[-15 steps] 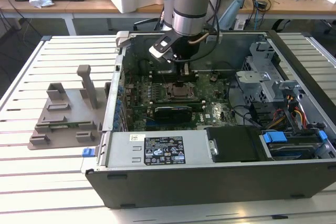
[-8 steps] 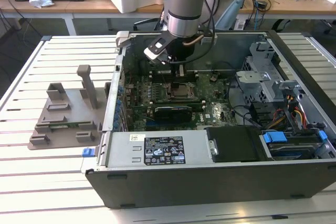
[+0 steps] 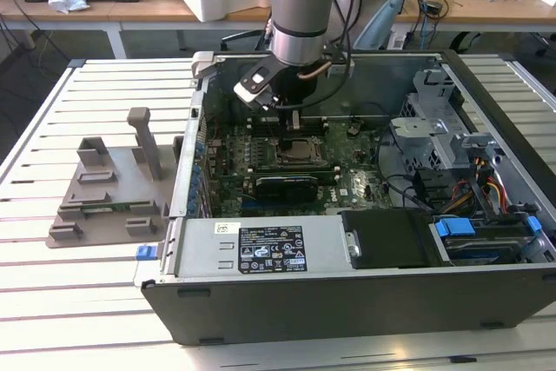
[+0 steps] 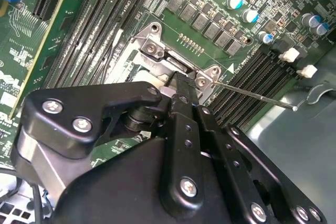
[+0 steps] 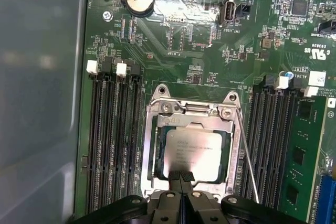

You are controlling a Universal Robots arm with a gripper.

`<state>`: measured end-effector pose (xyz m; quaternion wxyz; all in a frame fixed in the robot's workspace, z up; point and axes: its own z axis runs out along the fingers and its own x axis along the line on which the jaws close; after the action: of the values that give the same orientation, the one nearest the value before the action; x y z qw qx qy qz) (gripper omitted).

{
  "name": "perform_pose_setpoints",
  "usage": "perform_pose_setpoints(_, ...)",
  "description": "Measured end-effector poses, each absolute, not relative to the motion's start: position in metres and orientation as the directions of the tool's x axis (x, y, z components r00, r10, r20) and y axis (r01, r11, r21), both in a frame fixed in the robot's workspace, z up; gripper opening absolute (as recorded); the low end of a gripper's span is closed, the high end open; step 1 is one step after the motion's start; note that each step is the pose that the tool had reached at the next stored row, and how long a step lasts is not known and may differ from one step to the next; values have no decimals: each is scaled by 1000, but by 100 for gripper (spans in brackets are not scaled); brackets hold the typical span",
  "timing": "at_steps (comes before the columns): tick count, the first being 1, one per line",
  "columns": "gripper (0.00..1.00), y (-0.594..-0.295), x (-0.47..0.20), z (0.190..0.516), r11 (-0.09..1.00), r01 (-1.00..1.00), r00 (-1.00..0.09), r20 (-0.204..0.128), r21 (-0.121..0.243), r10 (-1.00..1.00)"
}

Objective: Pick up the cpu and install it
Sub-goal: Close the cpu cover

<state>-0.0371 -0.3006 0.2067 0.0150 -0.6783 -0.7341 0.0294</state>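
The cpu [image 5: 193,151], a flat square chip with a silver top, lies flat inside the open metal socket frame [image 5: 153,145] on the green motherboard [image 5: 178,40]. My gripper [image 5: 181,174] hangs just over the chip's near edge, its two black fingers pressed together with nothing between them. In the second wrist view my gripper [image 4: 176,78] points down at the socket frame [image 4: 152,45]. In the exterior view my gripper [image 3: 294,121] is inside the open computer case, right above the cpu [image 3: 301,150].
The thin socket lever [image 5: 247,161] stands beside the frame. Memory slots [image 5: 113,145] flank the socket on both sides. The case walls [image 3: 304,301], the drive cage [image 3: 439,128] and cables [image 3: 486,188] ring the board. A grey moulded tray [image 3: 109,188] sits outside, at the exterior view's left.
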Motion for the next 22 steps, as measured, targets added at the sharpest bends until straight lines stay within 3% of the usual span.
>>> perform_pose_setpoints(11,11,-301,-29,215,78,995,-79,-17,-67,997)
perform_pose_setpoints(22,11,-301,48,214,78,986,-80,-11,-146,997)
